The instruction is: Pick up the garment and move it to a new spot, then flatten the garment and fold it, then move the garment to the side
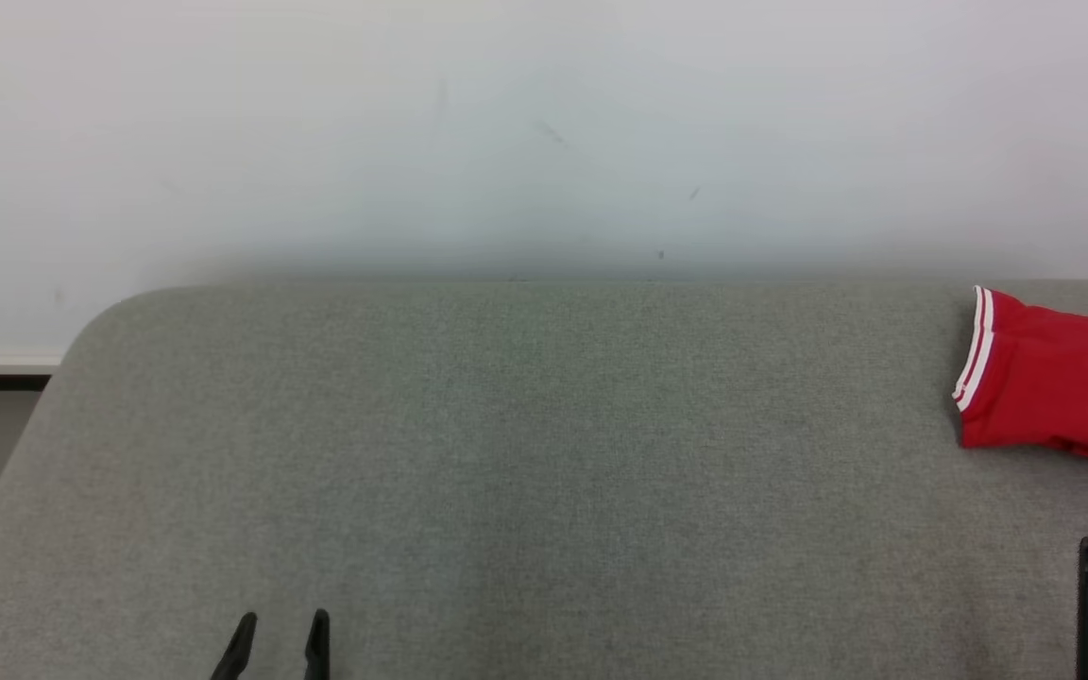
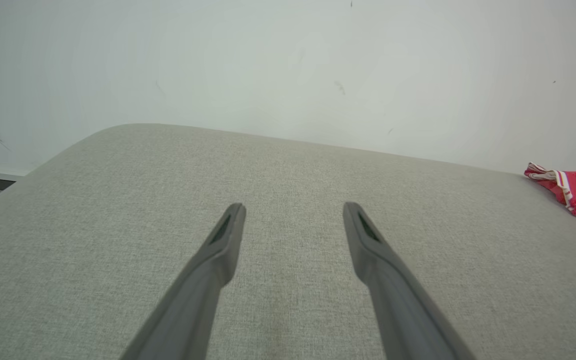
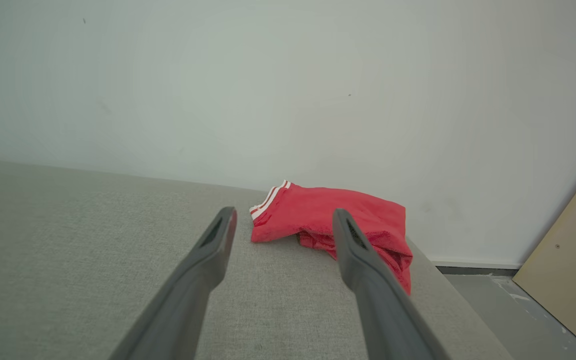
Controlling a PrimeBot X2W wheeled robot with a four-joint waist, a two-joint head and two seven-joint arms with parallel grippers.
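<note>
Well, the pale wall (image 1: 544, 123) takes up the far half of my head view, and below it the grey cloth-covered table (image 1: 544, 453) runs wide across. The red garment (image 1: 1054, 387), white-striped at one hem, lies bunched at the table's far right corner. It is close to the back edge, and in my right wrist view one fold reaches the right-hand edge. It rests straight on the cloth surface, loose, not inside any bin or basket.

My left gripper (image 1: 282, 619) hangs low over the near edge with its fingers spread and nothing between them. My right gripper (image 3: 284, 214) is spread and empty too, pointed toward the garment but short of it, touching nothing.

I can't settle the step from this. A garment off at the side, loosely doubled over, fits a heap waiting to be fetched to a new spot. It fits just as well a folded piece already set aside. I'd commit to neither reading.
</note>
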